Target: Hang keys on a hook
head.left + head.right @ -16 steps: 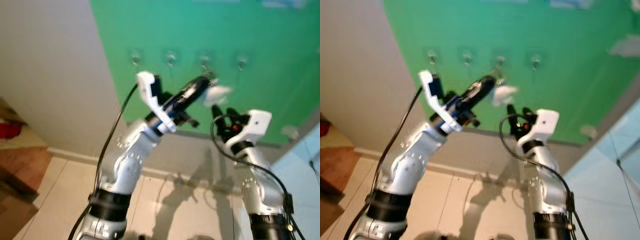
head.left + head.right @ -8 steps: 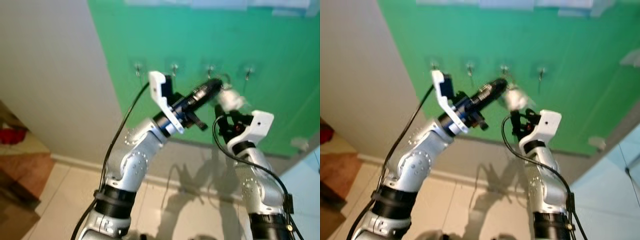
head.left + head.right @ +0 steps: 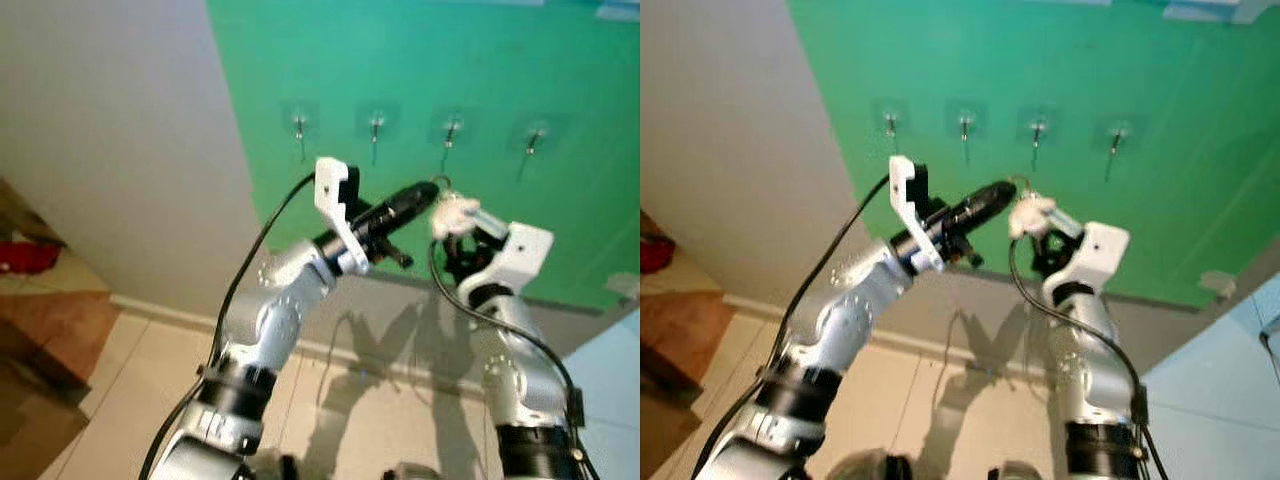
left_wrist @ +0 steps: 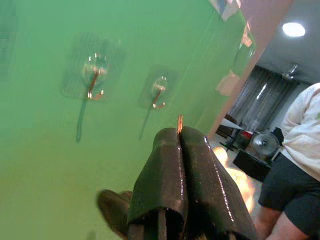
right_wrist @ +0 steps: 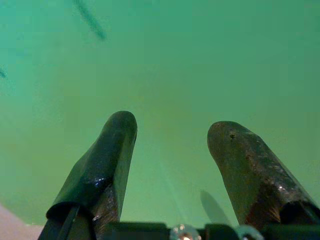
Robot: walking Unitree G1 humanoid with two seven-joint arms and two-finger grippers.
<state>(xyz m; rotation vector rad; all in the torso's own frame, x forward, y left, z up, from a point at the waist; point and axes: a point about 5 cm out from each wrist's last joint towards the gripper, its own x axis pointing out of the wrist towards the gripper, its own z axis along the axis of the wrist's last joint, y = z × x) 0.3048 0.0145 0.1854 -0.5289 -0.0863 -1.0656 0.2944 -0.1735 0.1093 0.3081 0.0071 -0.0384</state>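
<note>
Several small metal hooks on clear pads sit in a row on the green wall (image 3: 560, 230); the third hook (image 3: 451, 131) is nearest the work. My left gripper (image 3: 430, 190) is raised below and left of that hook, shut on the keys. A copper bit of the key ring (image 4: 179, 121) pokes out between the fingers (image 4: 165, 165). A white key fob (image 3: 455, 212) hangs just right of the tip. My right gripper (image 5: 172, 130) is open, held up close below the fob and facing the green wall.
A beige wall (image 3: 120, 160) adjoins the green wall on the left. Pale floor tiles (image 3: 360, 420) lie below, with brown furniture and a red item (image 3: 25, 257) at far left. A person in a white top and dark shorts (image 4: 295, 170) stands off to the side.
The head view has shifted. My left gripper's tip now sits lower under the third hook, and the white fob has swung closer to the tip. The right gripper stays open.
</note>
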